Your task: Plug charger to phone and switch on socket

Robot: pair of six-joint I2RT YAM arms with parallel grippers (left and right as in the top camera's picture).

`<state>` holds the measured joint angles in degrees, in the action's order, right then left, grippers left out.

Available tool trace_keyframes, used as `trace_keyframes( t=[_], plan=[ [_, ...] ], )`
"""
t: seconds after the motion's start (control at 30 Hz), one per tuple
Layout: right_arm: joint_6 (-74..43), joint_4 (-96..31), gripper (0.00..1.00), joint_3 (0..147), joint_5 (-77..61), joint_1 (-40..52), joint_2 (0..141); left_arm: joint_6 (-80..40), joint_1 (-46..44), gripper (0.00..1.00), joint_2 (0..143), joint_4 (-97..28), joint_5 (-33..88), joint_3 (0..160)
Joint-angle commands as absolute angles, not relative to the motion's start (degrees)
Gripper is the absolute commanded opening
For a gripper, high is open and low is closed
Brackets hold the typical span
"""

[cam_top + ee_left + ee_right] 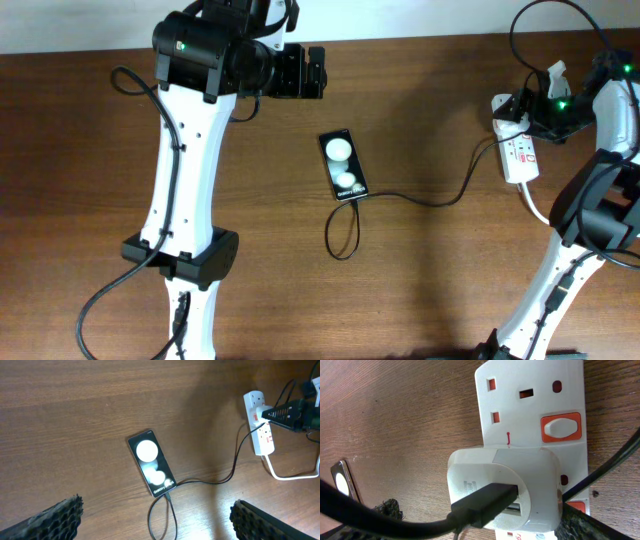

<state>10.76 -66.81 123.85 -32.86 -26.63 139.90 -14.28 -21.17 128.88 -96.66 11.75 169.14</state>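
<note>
The black phone (343,165) lies flat mid-table with two white circles on its face; it also shows in the left wrist view (151,462). The thin black charger cable (430,200) meets the phone's lower edge (170,491), loops, and runs right to the white adapter (505,485). The adapter sits in the white socket strip (520,155), below a red switch (561,427). My right gripper (480,522) is open, its fingers on either side of the adapter, over the strip's far end (522,112). My left gripper (305,72) is open and empty, high behind the phone.
The strip's thick white cord (292,476) trails off to the right. My right arm's base (459,358) stands at the right front and my left arm's base (185,255) at the left front. Bare wooden tabletop (440,290) surrounds the phone.
</note>
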Motion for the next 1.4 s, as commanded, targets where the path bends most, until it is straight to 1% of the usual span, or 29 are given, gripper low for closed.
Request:
trace_keyframes(
  t=[0.0,0.17,0.3,0.53,0.67,0.73,0.8,0.9,1.03,1.1,1.17,1.23,1.37],
  plan=[
    [11.55,-66.85,0.99,122.98,-33.17,-25.76,140.31,-13.37,-21.32,0.99,128.01,-96.71,11.33,169.82],
    [11.57,-66.15,0.99,118.98,-32.56,-25.76,140.31,-13.37,-21.32,0.99,128.01,-96.71,11.31,169.82],
    [11.55,-66.19,0.99,118.5,-32.99,-25.71,140.31,-13.37,-21.32,0.99,128.01,-96.73,11.31,169.82],
    [11.73,-66.46,0.99,118.5,-35.86,-21.08,140.31,-13.37,-21.32,0.99,128.01,-96.71,11.31,169.82],
    [11.75,-66.85,0.99,118.5,-35.75,-20.99,140.31,-13.37,-21.32,0.99,128.01,-96.71,11.31,169.82],
    [11.68,-68.16,0.99,119.48,-34.87,-22.28,140.29,-13.37,-21.32,0.99,128.01,-96.71,11.31,169.82],
    [9.74,-72.23,0.99,122.67,-28.73,-24.51,139.79,-13.37,-21.34,0.99,128.01,-96.71,11.31,169.82],
    [9.58,-77.8,0.99,125.6,-24.64,-25.93,135.24,-13.37,-21.32,0.99,128.01,-96.71,11.31,169.82],
    [6.92,-83.0,0.99,125.67,-20.27,-25.85,121.54,-13.37,-21.34,0.99,128.01,-96.71,11.33,169.82],
    [6.96,-88.47,0.99,125.67,-20.29,-25.78,109.19,-13.37,-21.32,0.99,128.01,-96.71,11.31,169.82],
    [6.98,-90.02,0.99,125.67,-20.27,-25.8,100.44,-13.37,-21.32,0.99,128.01,-96.71,11.31,169.82],
    [6.98,-90.02,0.98,125.67,-20.27,-25.8,97.73,-13.37,-21.34,0.99,128.01,-96.71,11.31,169.82],
    [6.98,-90.37,0.99,125.64,-20.27,-25.8,97.86,-13.37,-21.32,0.99,128.01,-96.71,11.31,169.82]
  ],
)
